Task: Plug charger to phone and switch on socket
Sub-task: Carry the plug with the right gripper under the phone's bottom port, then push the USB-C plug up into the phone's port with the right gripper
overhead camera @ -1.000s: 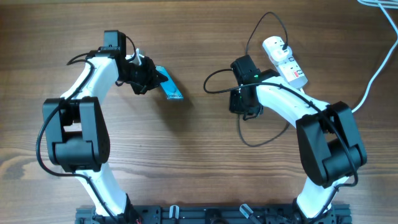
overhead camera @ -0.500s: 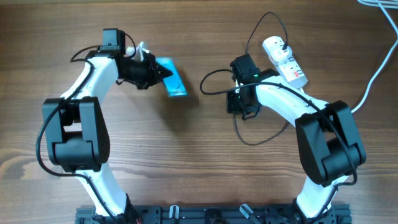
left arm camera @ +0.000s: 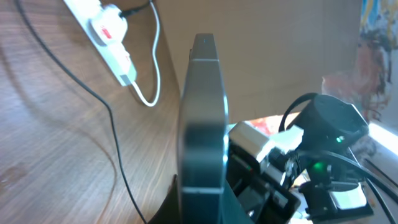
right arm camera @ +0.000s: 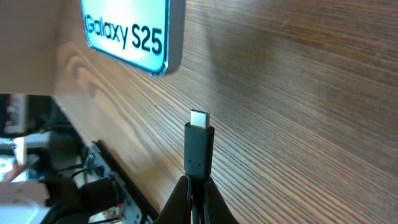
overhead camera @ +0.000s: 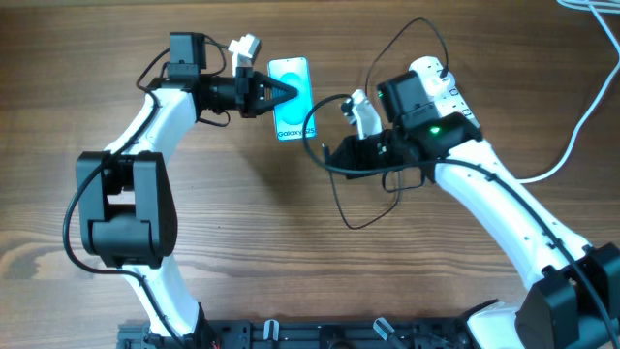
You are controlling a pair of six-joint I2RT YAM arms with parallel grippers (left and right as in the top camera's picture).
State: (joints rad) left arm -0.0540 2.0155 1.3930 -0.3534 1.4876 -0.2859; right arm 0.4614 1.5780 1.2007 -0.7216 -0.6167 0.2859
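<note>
My left gripper is shut on the phone and holds it off the table, cyan screen up and its white text strip toward the near side. The left wrist view shows the phone edge-on between the jaws. My right gripper is shut on the charger just behind its plug tip, which points at the phone's "Galaxy S25" end with a gap between them. From above, the plug tip sits just right of the phone's near end. The white socket lies partly under the right arm.
The charger's black cable loops over the table below the right wrist and runs back to the socket. A thick white cord trails off to the far right edge. Both arm bases stand at the near edge.
The left gripper has lifted the phone, turned it and carried it right. The right arm has swung up and left with the plug, bringing it close to the phone's end.
</note>
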